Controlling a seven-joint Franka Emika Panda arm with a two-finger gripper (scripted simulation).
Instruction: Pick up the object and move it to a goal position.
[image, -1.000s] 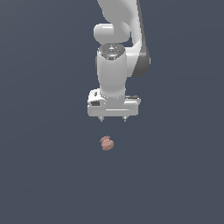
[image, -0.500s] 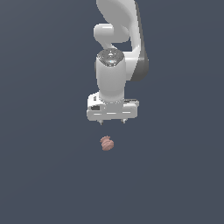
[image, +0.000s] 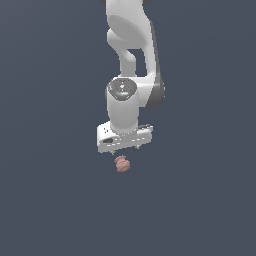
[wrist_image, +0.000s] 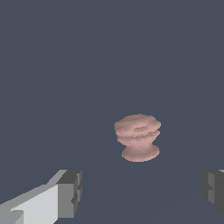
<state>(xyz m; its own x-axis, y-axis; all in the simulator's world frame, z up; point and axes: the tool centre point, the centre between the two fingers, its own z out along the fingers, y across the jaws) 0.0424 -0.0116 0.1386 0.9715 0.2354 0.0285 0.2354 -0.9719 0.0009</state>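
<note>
A white robot gripper (wrist_image: 140, 192) hangs just above a small pinkish-brown object (wrist_image: 138, 142), its jaws spread wide and holding nothing; in the wrist view the two dark grey fingertips (wrist_image: 70, 192) sit well apart, with the object lying ahead of the gap between them rather than inside it. The step in hand looks like the final descent before grasping. To do it well, the gripper should probably centre the gap over the object, come straight down until the fingertips flank its middle, and only then close, since the object is much narrower than the opening and could be nudged aside by a lopsided approach. The object is lumpy and roundish, with a ridged, stacked upper part, a pinched waist and a flared foot, matte in finish, lying on its side on a flat, plain dark blue-grey ground. In the exterior view the object (image: 122, 164) sits just below the gripper (image: 123, 150), beneath the smooth, glossy white arm (image: 131, 45) rising behind.
</note>
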